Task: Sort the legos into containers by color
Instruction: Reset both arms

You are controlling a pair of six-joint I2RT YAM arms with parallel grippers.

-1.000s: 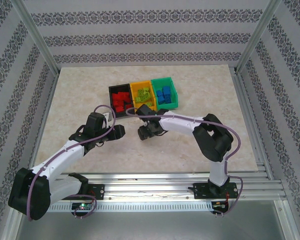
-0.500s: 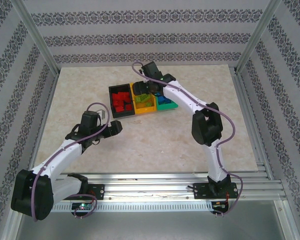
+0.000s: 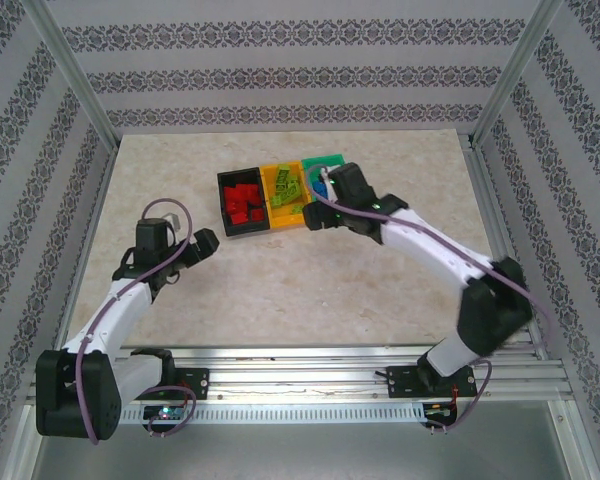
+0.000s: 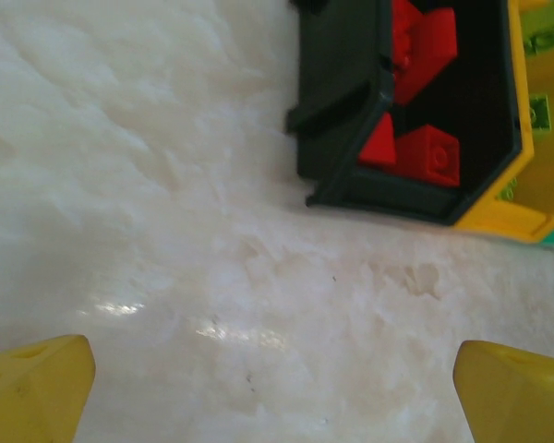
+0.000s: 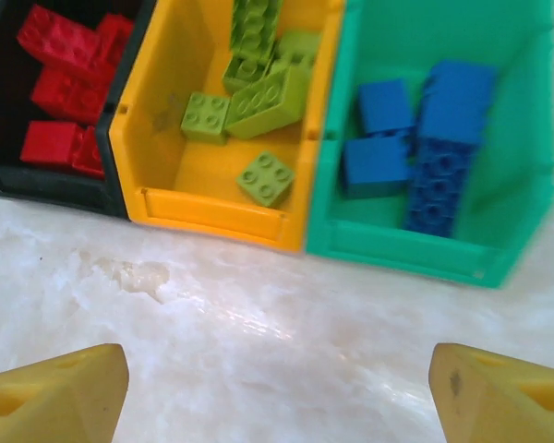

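Observation:
Three joined bins sit mid-table: black [image 3: 225, 205] holding red legos [image 3: 243, 200], orange-yellow [image 3: 275, 215] holding lime legos [image 3: 286, 187], green [image 3: 325, 160] with blue legos partly hidden by my right arm. My right gripper [image 3: 318, 214] hovers just in front of the orange and green bins; its wrist view shows red legos [image 5: 69, 69], lime legos [image 5: 263, 92] and blue legos [image 5: 434, 157], and the gripper [image 5: 279, 397] is open and empty over bare table. My left gripper [image 3: 208, 240] is left of the black bin [image 4: 342, 101], also open [image 4: 277, 397] and empty.
The marble-patterned tabletop [image 3: 280, 290] is bare around the bins. Aluminium frame posts and patterned walls enclose the table on the left, the right and the back. A rail [image 3: 300, 375] with both arm bases runs along the near edge.
My right gripper swung up over the bins half a second ago and has come back in front of them. The left gripper has drawn back leftwards, away from the bins.

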